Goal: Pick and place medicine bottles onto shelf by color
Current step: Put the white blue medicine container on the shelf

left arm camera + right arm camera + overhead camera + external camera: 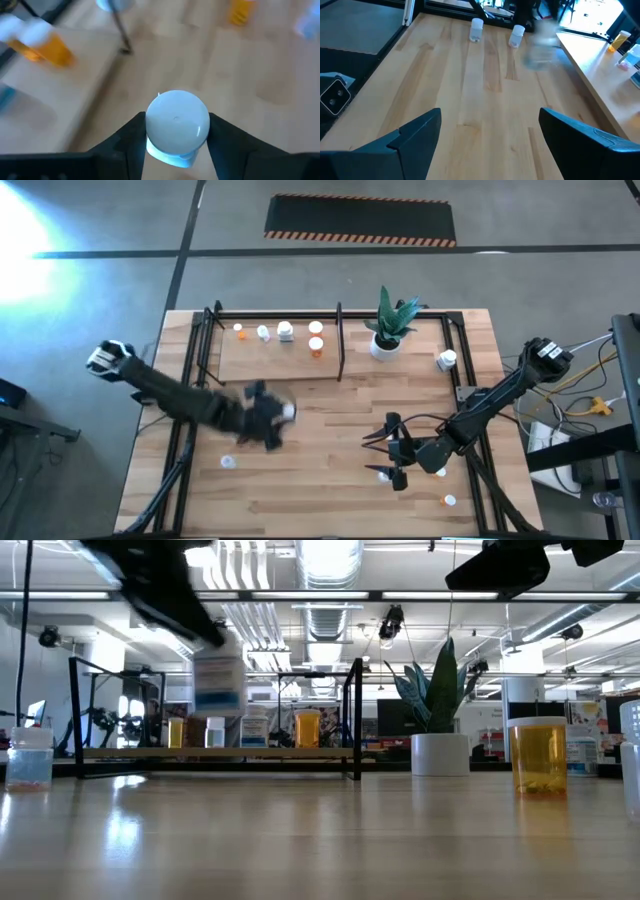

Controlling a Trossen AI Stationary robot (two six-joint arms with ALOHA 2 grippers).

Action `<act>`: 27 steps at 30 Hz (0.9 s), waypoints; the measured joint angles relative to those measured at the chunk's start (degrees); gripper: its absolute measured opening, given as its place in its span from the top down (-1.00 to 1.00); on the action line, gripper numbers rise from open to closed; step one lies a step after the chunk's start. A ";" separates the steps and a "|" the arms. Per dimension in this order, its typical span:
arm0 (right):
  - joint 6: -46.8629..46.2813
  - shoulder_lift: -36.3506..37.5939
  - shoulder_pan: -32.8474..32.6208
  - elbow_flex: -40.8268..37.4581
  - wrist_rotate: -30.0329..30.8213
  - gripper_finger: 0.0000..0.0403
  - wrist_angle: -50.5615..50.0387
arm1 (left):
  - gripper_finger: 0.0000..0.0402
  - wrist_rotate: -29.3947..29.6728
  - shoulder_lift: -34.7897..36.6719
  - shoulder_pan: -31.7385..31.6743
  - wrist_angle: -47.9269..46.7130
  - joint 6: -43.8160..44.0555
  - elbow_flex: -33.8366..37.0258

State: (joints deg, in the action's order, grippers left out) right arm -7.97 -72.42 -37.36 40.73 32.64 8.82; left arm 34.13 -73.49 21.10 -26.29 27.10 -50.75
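One white bottle — left gripper clamps it | above open tabletop

Light butcher-block wooden tabletop fills lower centre of the high view. White round pot with a green spiky plant stands upper right of centre; in the low view the same pot sits right of centre. Black floor mat with orange-striped edges at top centre. Grey concrete floor around. Bundle of cables at right edge.
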 joint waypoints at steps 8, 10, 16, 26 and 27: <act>-0.24 0.00 0.00 0.00 0.00 -0.62 0.00 | 0.24 -20.30 4.76 -33.24 2.77 -26.12 0.49; -0.44 0.00 0.00 0.00 0.00 -0.62 0.02 | 0.24 -25.38 4.36 -39.04 5.20 -30.18 0.51; -0.46 0.00 0.00 -0.02 0.00 -0.62 0.07 | 0.21 -34.36 2.30 -48.54 8.31 -36.23 0.49; -0.57 0.00 0.00 -0.02 0.02 -0.62 0.17 | 0.14 -34.07 -3.44 -49.98 8.98 -39.87 0.77; -0.57 0.00 0.00 -0.02 0.02 -0.62 0.15 | 0.14 -33.43 -3.99 -50.00 9.29 -39.98 0.78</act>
State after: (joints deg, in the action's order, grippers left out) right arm -8.54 -72.42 -37.36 40.71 32.67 8.97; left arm 0.70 -77.48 -28.90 -17.00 -12.88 -49.98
